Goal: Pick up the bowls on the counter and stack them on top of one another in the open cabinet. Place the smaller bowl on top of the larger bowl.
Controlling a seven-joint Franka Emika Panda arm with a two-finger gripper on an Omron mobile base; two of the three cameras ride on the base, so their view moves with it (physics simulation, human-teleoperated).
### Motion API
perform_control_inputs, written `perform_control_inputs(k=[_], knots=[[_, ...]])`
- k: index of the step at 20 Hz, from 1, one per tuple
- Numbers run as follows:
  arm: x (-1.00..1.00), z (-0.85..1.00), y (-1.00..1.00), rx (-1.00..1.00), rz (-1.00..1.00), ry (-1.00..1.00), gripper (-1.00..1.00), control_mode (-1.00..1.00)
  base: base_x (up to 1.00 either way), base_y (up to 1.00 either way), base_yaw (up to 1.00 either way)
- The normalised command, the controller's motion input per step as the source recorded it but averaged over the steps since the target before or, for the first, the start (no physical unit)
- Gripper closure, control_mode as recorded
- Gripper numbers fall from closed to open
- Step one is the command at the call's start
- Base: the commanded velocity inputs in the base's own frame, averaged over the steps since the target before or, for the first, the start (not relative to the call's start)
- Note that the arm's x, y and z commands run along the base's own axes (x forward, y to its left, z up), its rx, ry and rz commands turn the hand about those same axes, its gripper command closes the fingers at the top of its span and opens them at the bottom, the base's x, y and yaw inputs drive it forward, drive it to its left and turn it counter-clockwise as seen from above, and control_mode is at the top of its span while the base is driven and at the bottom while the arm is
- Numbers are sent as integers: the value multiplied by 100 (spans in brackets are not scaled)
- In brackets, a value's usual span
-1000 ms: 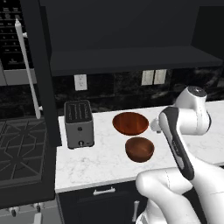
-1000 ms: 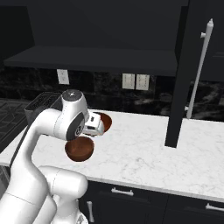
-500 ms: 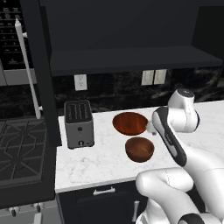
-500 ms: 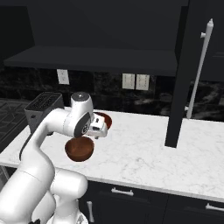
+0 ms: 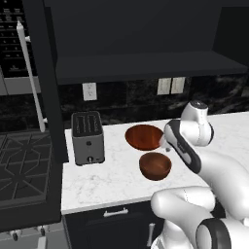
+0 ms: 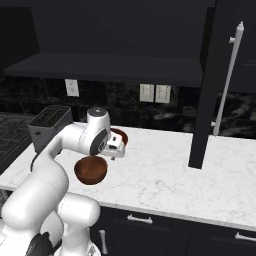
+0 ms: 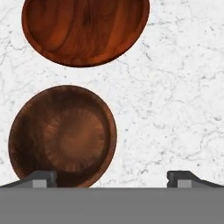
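Two wood-look bowls sit side by side on the white marble counter (image 5: pixel 112 180). The larger bowl (image 5: pixel 144 136) (image 6: pixel 120 135) (image 7: pixel 85 28) is wide and shallow and lies nearer the wall. The smaller bowl (image 5: pixel 155 165) (image 6: pixel 91 169) (image 7: pixel 62 135) is deeper and darker and sits toward the counter's front. My gripper (image 5: pixel 164 144) (image 6: pixel 116 152) (image 7: pixel 113 178) hangs open above the counter, just beside both bowls, holding nothing. One fingertip (image 7: pixel 43 178) is over the smaller bowl's rim and the other is over bare marble. The open cabinet's dark shelf (image 5: pixel 146 65) (image 6: pixel 110 67) spans above.
A silver toaster (image 5: pixel 87 137) (image 6: pixel 50 125) stands left of the bowls. A black stove top (image 5: pixel 24 170) lies further left. The cabinet door with its long white handle (image 5: pixel 30 73) (image 6: pixel 229 75) stands open. Bare marble (image 6: pixel 175 170) stretches to the right.
The arm has swung in from the right toward the bowls, bringing the hand over the spot beside them. Both bowls have stayed put.
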Motion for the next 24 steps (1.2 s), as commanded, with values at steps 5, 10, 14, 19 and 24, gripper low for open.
perform_control_inputs(k=[5, 10, 14, 19, 24], knots=[[6, -40, 0, 0, 0, 3, -100, -100, 0, 0, 0], [6, -46, 0, 2, 0, 6, -100, -100, 0, 0, 0], [15, -40, 0, 3, 0, 5, -100, -100, 0, 0, 0], [16, -39, 9, 2, 0, 4, -100, -100, 0, 0, 0], [9, -27, 17, 0, 0, 4, -100, -100, 0, 0, 0]])
